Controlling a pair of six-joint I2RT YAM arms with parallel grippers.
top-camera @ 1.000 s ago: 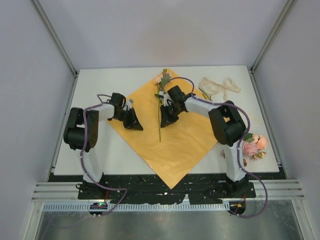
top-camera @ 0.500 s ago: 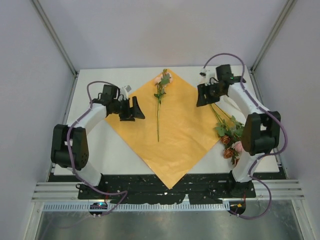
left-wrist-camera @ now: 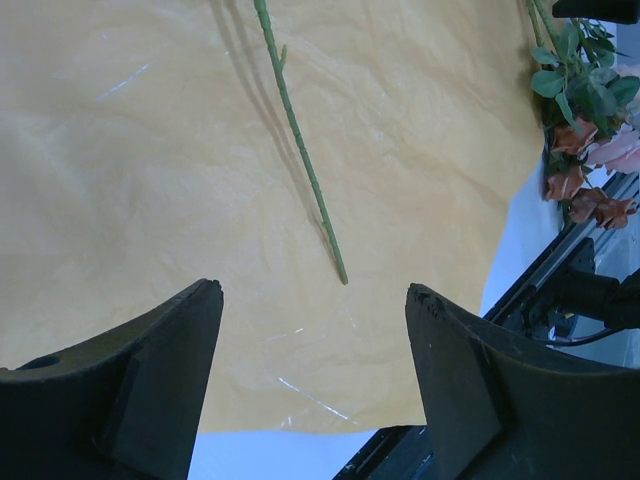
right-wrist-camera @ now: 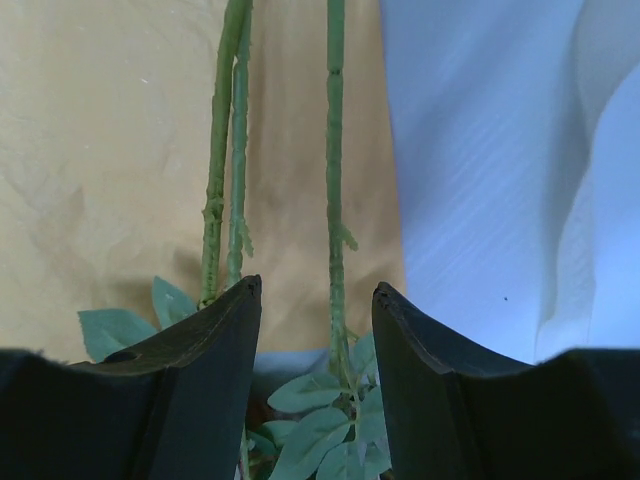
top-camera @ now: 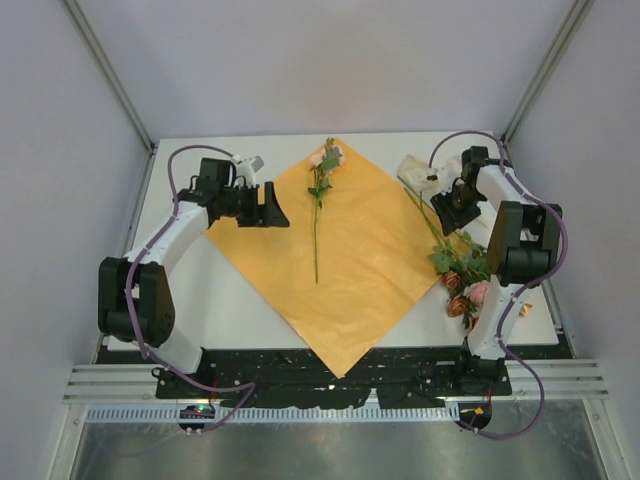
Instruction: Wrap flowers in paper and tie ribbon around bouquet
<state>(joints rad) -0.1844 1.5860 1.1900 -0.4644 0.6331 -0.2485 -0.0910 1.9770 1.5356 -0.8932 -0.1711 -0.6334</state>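
On the worktop (top-camera: 200,290), paper (top-camera: 350,270) spread flat, one rose (top-camera: 317,225) down its middle; other flowers (top-camera: 455,270) bunched at its right corner, near the ribbon (top-camera: 412,167). Over the left corner, left gripper (left-wrist-camera: 315,290) wide open, empty. Above the bunch's stems, right gripper (right-wrist-camera: 316,290) parted, gripping nothing.

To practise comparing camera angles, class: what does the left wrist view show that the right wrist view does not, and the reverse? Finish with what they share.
Only the left wrist view: a single stem lying alone on the orange paper, and the bunch's rust and pink blooms beyond the paper's edge. Only the right wrist view: the bunch's bare stems close up, lying over the paper near its edge. Both: the paper, the bunch's green leaves, and an open gripper holding nothing, the left gripper in one, the right gripper in the other.
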